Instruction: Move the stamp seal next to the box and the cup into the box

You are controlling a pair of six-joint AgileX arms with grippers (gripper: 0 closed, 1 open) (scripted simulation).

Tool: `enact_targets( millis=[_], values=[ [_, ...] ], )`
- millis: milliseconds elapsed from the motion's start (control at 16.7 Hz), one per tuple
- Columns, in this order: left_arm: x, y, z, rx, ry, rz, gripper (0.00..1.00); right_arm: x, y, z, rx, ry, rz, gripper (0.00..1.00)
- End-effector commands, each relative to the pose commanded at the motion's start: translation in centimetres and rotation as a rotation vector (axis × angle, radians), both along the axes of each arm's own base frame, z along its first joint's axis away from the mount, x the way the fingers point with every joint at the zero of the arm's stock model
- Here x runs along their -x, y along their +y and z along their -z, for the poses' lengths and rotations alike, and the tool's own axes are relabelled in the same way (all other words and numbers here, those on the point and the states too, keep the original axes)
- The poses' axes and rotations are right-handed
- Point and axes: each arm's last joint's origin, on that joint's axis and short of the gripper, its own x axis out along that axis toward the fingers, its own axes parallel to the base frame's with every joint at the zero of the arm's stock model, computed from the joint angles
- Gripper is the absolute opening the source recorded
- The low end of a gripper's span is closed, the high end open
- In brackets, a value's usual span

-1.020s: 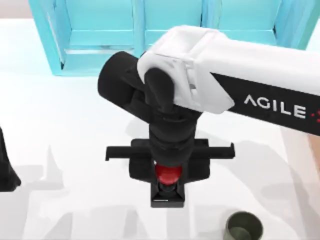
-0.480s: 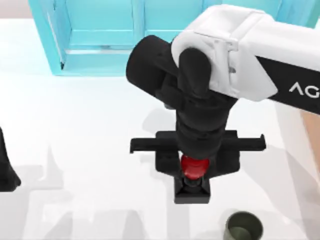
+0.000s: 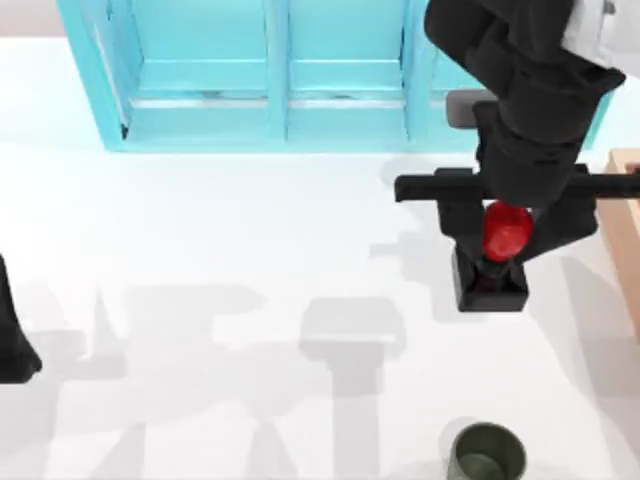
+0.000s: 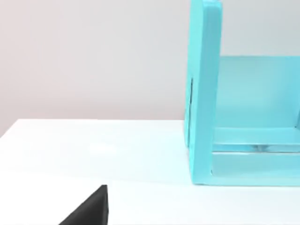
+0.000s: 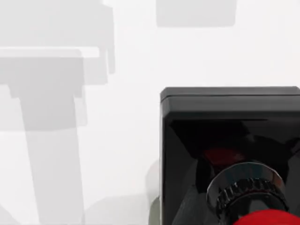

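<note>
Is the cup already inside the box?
No, in the top view the cup stands on the white table, apart from the box at the right edge.

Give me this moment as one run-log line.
right gripper: shut on stamp seal, carried above table near box | cup: on table, front right, untouched | left arm: parked, left edge

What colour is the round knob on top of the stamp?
The stamp's knob is shiny red, above a black square base. It shows best in the top view, held by the right gripper.
</note>
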Motion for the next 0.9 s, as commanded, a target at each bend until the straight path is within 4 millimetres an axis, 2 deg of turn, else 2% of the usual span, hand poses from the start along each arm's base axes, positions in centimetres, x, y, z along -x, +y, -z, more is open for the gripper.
enact_targets(
  millis=[180,300,420,660,900],
  values=[
    [0.0,0.0,0.0,0.0,0.0,0.0,1.0,-2.5,-5.3,-0.6,0.001,0.003,0.001,0.0],
    [0.0,0.0,0.0,0.0,0.0,0.0,1.0,-3.2,-7.3,-0.9,0.0,0.003,0.002,0.0],
    [0.0,0.0,0.0,0.0,0.0,0.0,1.0,-3.4,-8.0,-1.0,0.0,0.003,0.002,0.0],
    [0.0,0.0,0.0,0.0,0.0,0.0,1.0,-3.5,-7.8,-0.6,0.003,0.009,0.0,0.0],
    [0.0,0.0,0.0,0.0,0.0,0.0,1.0,-3.5,-7.8,1.9,0.0,0.004,-0.001,0.0]
  ],
)
